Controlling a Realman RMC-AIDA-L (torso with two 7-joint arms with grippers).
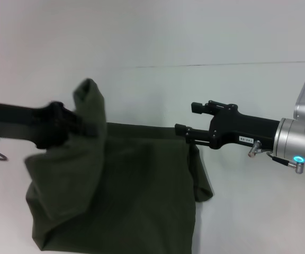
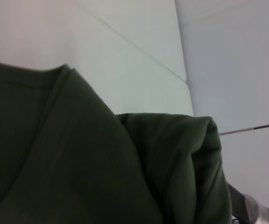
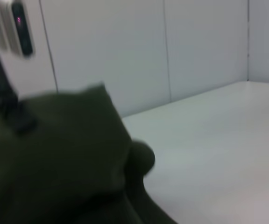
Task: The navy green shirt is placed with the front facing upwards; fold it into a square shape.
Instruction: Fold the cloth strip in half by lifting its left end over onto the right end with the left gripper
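Between the two grippers, the navy green shirt (image 1: 120,196) hangs pinched only in the blurred left gripper (image 1: 70,127), so this corner slipping would spoil the fold.

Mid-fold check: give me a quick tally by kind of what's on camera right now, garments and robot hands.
Garments: 1, the navy green shirt, lifted at its left corner.
Robot hands: 2, the left hand at the shirt's bunched left corner, the right hand at its right corner.
Total: 3

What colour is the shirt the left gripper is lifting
Dark olive green, plain here; the shirt shows best in the head view.
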